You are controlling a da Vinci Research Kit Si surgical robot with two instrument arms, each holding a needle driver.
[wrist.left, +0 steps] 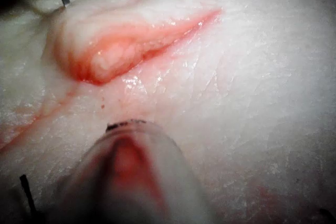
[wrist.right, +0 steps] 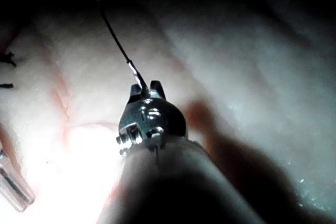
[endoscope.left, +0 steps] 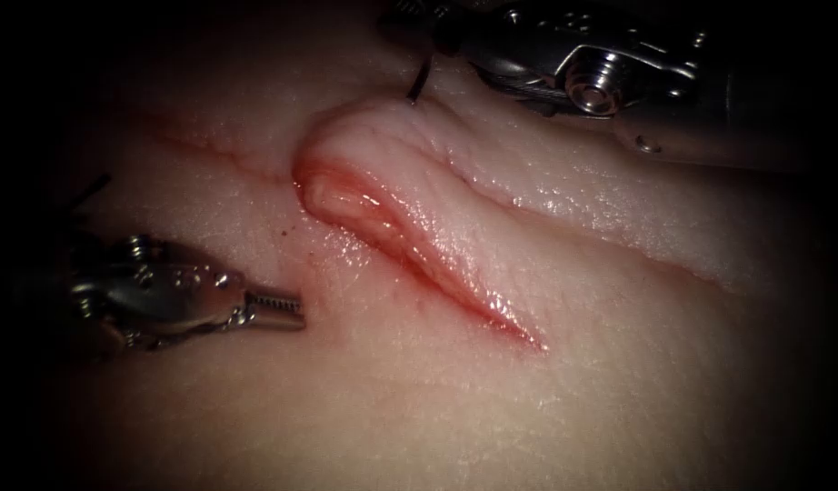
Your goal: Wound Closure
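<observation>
The cut (endoscope.left: 419,245) gapes red and runs down to the right across the tissue (endoscope.left: 619,382). Its right lip is pushed up into a fold. My right tool (endoscope.left: 430,44) comes in over the fold, jaws shut on the needle (endoscope.left: 420,80) near its tail. In the right wrist view, the jaws (wrist.right: 144,92) grip the needle (wrist.right: 136,74) and the thread (wrist.right: 113,32) trails away from it. The needle's front end meets the top of the fold, on the cut's right side; its depth is hidden. My left tool (endoscope.left: 287,309) rests left of the cut, shut and holding nothing.
Dark cut ends of thread (wrist.right: 7,60) stick out of the tissue beyond the cut's far end, and one more (wrist.left: 26,195) stands beside my left tool. A faint red line (endoscope.left: 210,150) continues from the cut's upper end to the left.
</observation>
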